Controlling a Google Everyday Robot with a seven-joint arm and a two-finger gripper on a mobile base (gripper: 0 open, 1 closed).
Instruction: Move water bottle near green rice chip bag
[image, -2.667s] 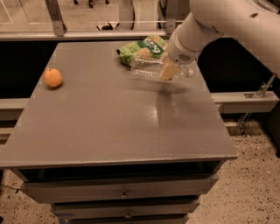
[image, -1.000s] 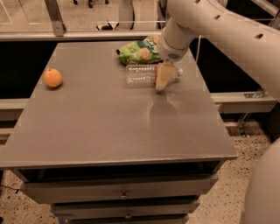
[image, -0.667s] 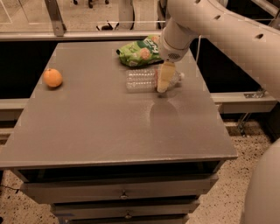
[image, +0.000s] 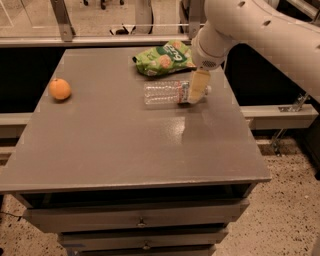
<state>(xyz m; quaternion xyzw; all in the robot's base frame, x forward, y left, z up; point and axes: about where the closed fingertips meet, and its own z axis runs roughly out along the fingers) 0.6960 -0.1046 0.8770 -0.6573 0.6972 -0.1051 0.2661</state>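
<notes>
The water bottle (image: 162, 93) is clear and ribbed and lies on its side on the grey table (image: 125, 145), with its cap end pointing right. The green rice chip bag (image: 162, 59) lies just behind it near the table's far edge, with a small gap between them. My gripper (image: 196, 92) hangs from the white arm (image: 240, 30). It is down at the bottle's cap end and covers part of the label.
A small orange fruit (image: 60, 89) sits at the table's left side. A metal rail and posts (image: 62, 20) run behind the table. Drawers (image: 140, 220) sit under the tabletop. Speckled floor lies to the right.
The bottle and my gripper have come slightly nearer since the oldest frame. In the last second they have barely moved. The bag and the orange have not moved.
</notes>
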